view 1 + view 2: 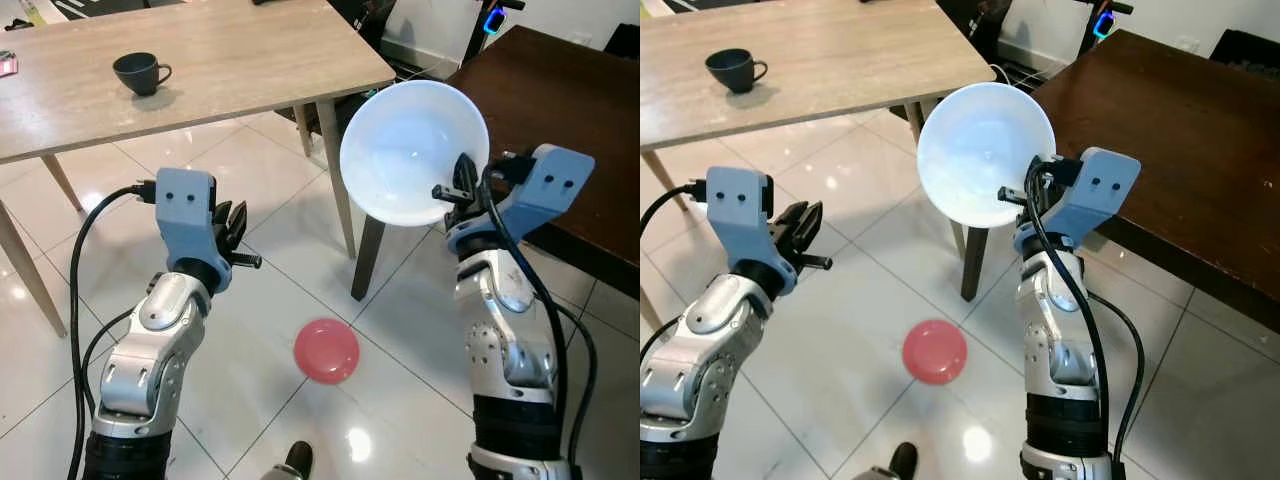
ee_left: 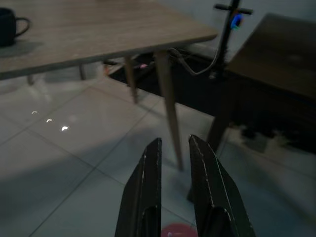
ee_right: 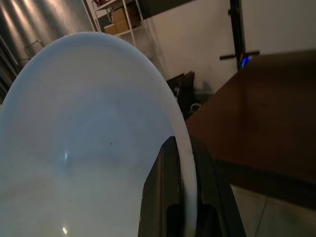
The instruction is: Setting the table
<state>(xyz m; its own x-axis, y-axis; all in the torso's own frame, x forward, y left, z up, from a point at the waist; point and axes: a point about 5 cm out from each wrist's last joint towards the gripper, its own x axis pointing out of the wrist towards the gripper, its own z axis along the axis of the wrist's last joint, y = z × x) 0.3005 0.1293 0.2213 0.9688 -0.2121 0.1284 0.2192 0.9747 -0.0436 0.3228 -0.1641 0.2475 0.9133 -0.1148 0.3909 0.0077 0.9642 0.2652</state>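
You were standing on a glossy white tiled floor [image 1: 250,160] between two tables. Your right gripper [image 1: 462,188] was raised in front of you and clamped on the rim of a white bowl [image 1: 410,150], one black finger inside the rim and one outside, as the right wrist view showed. The bowl hung tipped on edge, its hollow facing back toward you, rising up and to the left of that gripper.

Beyond and to the right of the right gripper sat a dark brown table [image 1: 560,110], its near edge just beside the wrist. Ahead and to the left of the bowl stood a light wooden table [image 1: 200,50], with a dark cup [image 1: 140,72] well apart from both grippers.

Your left gripper [image 1: 232,225] was held out over the floor, carrying nothing, its two fingers [image 2: 148,192] drawn near each other with a narrow gap between them. Below and between the two grippers, a small red dish [image 1: 326,350] lay on the tiles.

The bowl looked rigid, smooth and probably breakable, likely ceramic or glass, so a rim pinch could slip or let it swing. You would do best to keep the grip deep over the rim and set the base down level and gently.
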